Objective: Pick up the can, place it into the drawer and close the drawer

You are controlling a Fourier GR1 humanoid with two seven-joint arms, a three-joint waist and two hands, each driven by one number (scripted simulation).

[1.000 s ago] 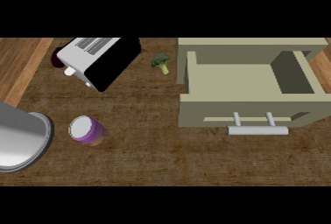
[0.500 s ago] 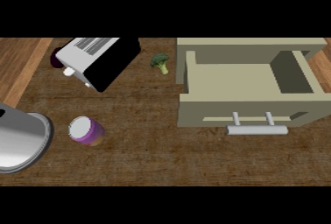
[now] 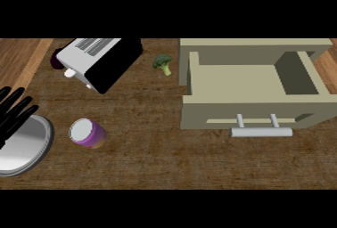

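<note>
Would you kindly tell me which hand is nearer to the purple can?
Left. The left hand is at the view's left edge, left of the can and apart from it; the right hand is not in view.

The tabletop (image 3: pixel 171 164) fills much of the view. It is of dark brown wood, with a fine, rough grain that runs from left to right. Along the upper left corner goes a band of lighter wood (image 3: pixel 20 58), warm orange-brown, with its edge slanted. A small piece of the same lighter wood (image 3: pixel 329 71) shows at the right edge. Whether this is floor or other furniture cannot be told. The light is even and soft, with only faint shadows.
</note>
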